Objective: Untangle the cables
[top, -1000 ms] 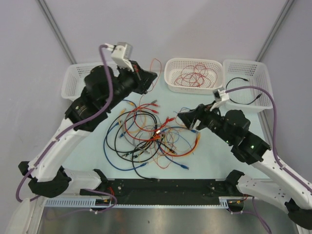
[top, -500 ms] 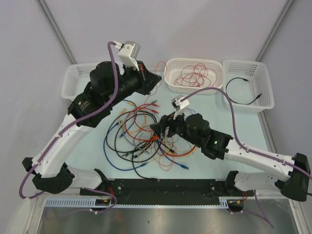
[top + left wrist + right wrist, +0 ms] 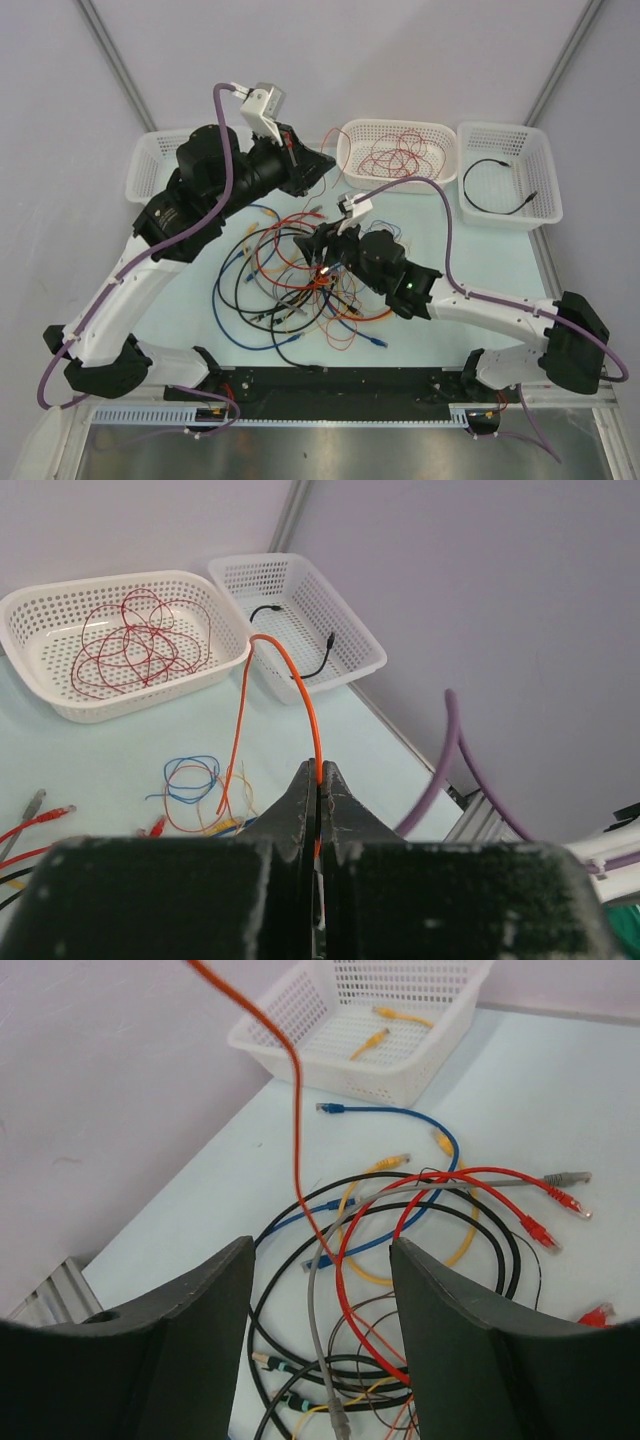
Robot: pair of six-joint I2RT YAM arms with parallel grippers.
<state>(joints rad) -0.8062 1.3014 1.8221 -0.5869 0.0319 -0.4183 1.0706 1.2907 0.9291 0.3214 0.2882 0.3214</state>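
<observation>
On a pale green table, the left gripper pinches an orange cable. The right gripper gapes empty over the cables; grey walls behind.

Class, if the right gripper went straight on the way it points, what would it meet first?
Probably the orange cable, which drops into the gap of the open right gripper, with the red cable just beyond. Depth is unclear from the wrist view.
</observation>
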